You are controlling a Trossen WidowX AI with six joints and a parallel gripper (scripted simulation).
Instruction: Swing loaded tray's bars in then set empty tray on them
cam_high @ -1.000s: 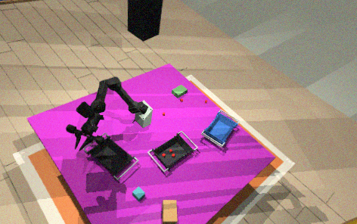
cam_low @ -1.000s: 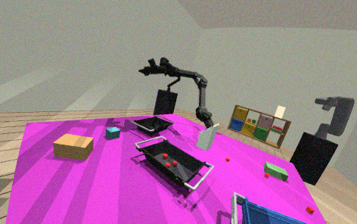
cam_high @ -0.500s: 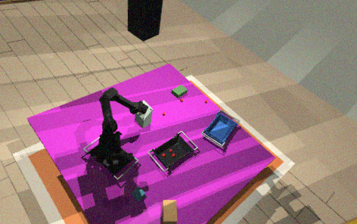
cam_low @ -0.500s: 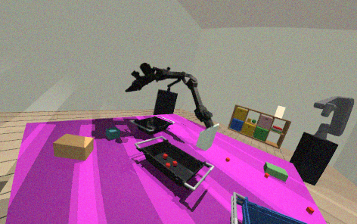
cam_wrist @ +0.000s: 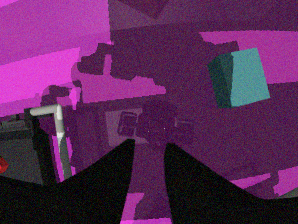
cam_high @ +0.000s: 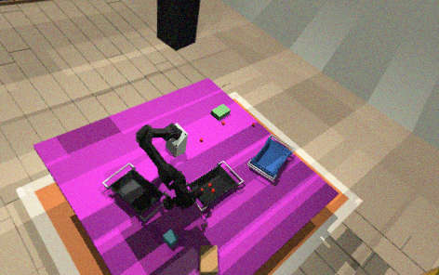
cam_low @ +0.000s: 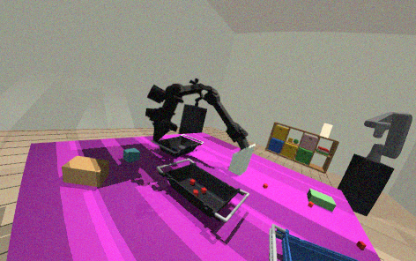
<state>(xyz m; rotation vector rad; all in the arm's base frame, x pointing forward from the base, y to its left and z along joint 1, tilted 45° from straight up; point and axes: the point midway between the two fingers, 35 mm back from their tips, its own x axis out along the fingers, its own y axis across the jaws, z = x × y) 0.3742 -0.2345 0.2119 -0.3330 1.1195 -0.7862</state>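
Note:
The loaded black tray (cam_high: 225, 185) (cam_low: 216, 194) (cam_wrist: 17, 155) stands with several red blocks inside. Its right bar (cam_high: 233, 171) (cam_low: 238, 205) is swung out over the end; the left bar (cam_low: 181, 163) (cam_wrist: 60, 120) also stands out. The empty black tray (cam_high: 135, 188) (cam_low: 176, 145) lies apart from it, behind the arm in the exterior view, with a bar (cam_high: 116, 173) out at its end. My gripper (cam_low: 156, 140) (cam_wrist: 149, 148) is slightly open with nothing between its fingers. It points down above the table, between the loaded tray and the teal block in the wrist view. In the top view the fingers are hard to make out.
A teal block (cam_high: 170, 238) (cam_low: 131, 154) (cam_wrist: 250, 77) and a tan block (cam_high: 208, 260) (cam_low: 84, 172) stand near the trays. A blue tray (cam_high: 272, 158) (cam_low: 317, 253), a green block (cam_high: 220, 111) (cam_low: 321, 199) and loose red blocks are on the other side.

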